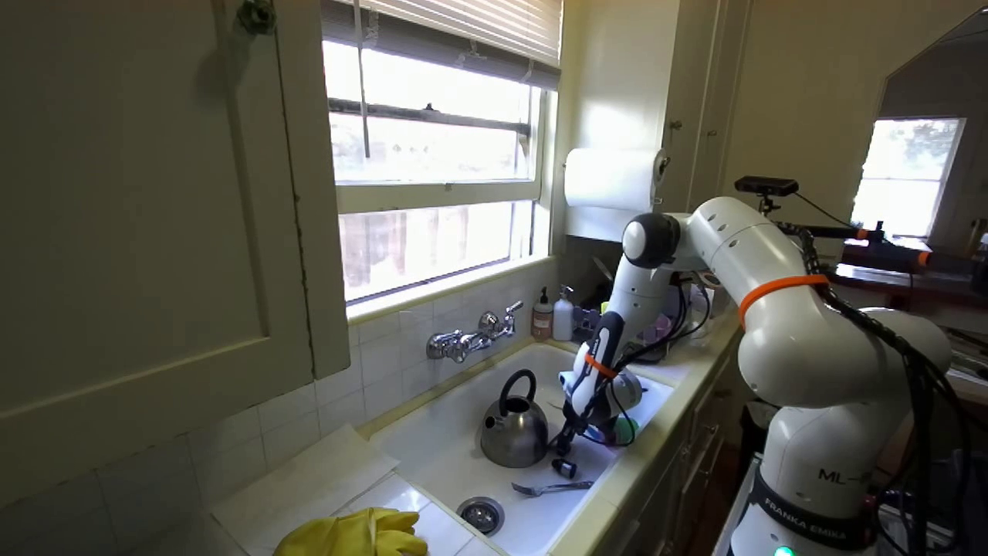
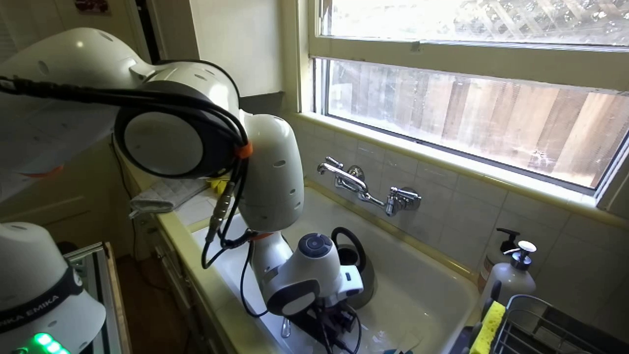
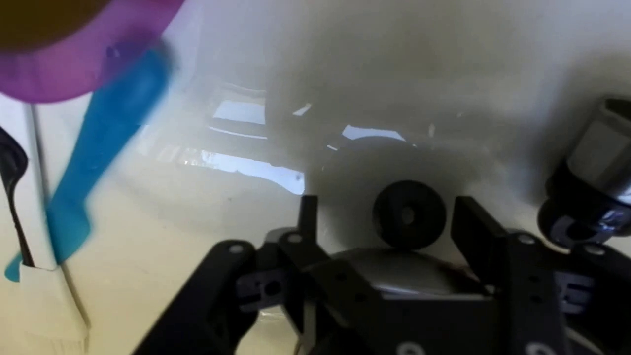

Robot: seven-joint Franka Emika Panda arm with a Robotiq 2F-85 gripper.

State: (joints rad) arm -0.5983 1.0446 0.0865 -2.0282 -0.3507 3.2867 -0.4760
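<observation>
The claw (image 3: pixel 385 204) stands open low in the white sink (image 1: pixel 432 440), its fingertips apart on either side of a black round knob (image 3: pixel 419 217); a curved metal piece (image 3: pixel 399 268), partly hidden, shows directly below the knob in the wrist view. A black-and-silver fitting (image 3: pixel 596 177) lies just beside the claw. In both exterior views, a steel kettle (image 1: pixel 513 442) stands upright nearby; a fork (image 1: pixel 552 489) lies near the drain (image 1: pixel 480 515).
</observation>
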